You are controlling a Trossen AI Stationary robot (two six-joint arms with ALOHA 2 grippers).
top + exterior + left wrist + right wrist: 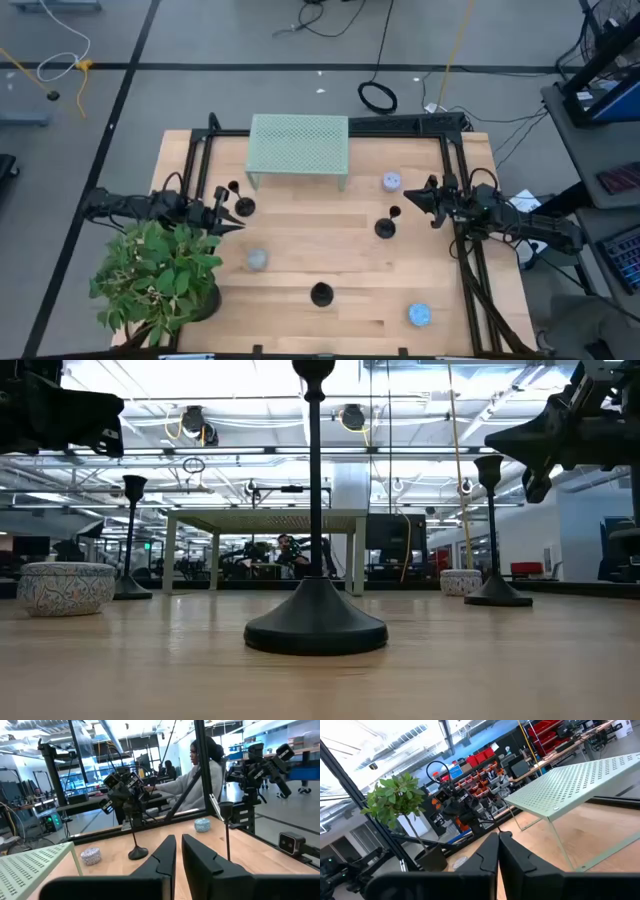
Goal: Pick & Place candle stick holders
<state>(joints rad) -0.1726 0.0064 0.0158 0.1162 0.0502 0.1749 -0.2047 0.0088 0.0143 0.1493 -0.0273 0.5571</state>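
Three black candle stick holders stand upright on their disc bases on the wooden table: one at the far left point(243, 205) point(131, 585), one at the right point(385, 227) point(497, 592) point(137, 851), and one near the front middle point(321, 294) point(316, 622) point(226, 827). My left gripper point(232, 215) point(177, 855) hovers above the table just beside the left holder, shut and empty. My right gripper point(412, 197) point(498, 851) hovers to the right of the right holder, shut and empty. Both point toward the table's middle.
A pale green perforated rack point(298, 145) stands at the far middle. Three small patterned bowls point(257, 259) point(391, 181) point(419, 315) sit on the table. A potted plant point(160, 275) fills the near left corner. A person point(200, 770) sits beyond the table.
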